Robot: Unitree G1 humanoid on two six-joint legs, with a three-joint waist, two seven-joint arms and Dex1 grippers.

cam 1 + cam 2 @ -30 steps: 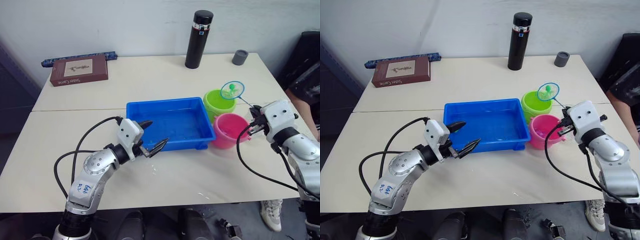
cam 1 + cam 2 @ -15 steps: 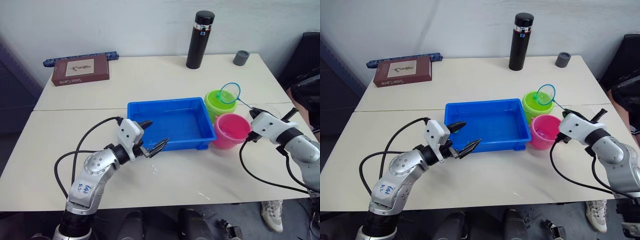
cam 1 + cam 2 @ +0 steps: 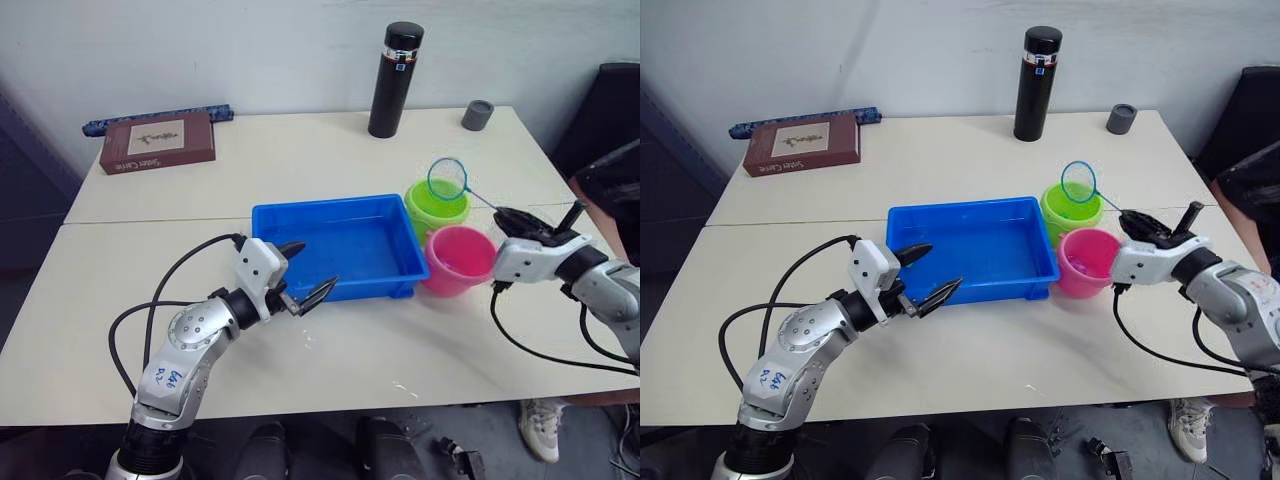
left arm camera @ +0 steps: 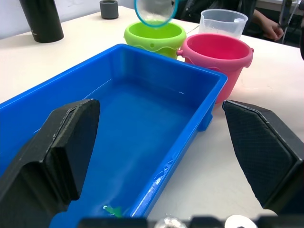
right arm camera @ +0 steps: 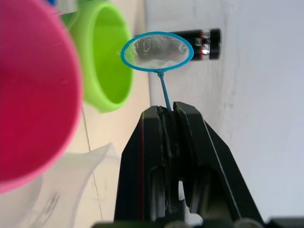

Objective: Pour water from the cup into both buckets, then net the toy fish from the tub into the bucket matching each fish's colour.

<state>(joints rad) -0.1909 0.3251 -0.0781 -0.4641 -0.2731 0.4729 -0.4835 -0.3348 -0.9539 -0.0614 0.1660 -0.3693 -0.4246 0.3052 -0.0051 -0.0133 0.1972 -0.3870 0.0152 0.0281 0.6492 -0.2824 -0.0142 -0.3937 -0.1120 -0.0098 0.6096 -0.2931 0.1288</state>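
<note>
The right gripper point(image 5: 170, 114), fingers clamping the net point(image 3: 447, 179) handle, is hovering its empty hoop above the green bucket point(image 3: 437, 207), while the left gripper point(image 3: 305, 272), fingers spread and empty, is sitting nearer the blue tub point(image 3: 338, 285).

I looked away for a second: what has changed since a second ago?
The right gripper, still shut on the net, rolled its wrist; the green fish seen in the net earlier is gone, tipped over the green bucket. Left gripper, tub, pink bucket unchanged.
</note>
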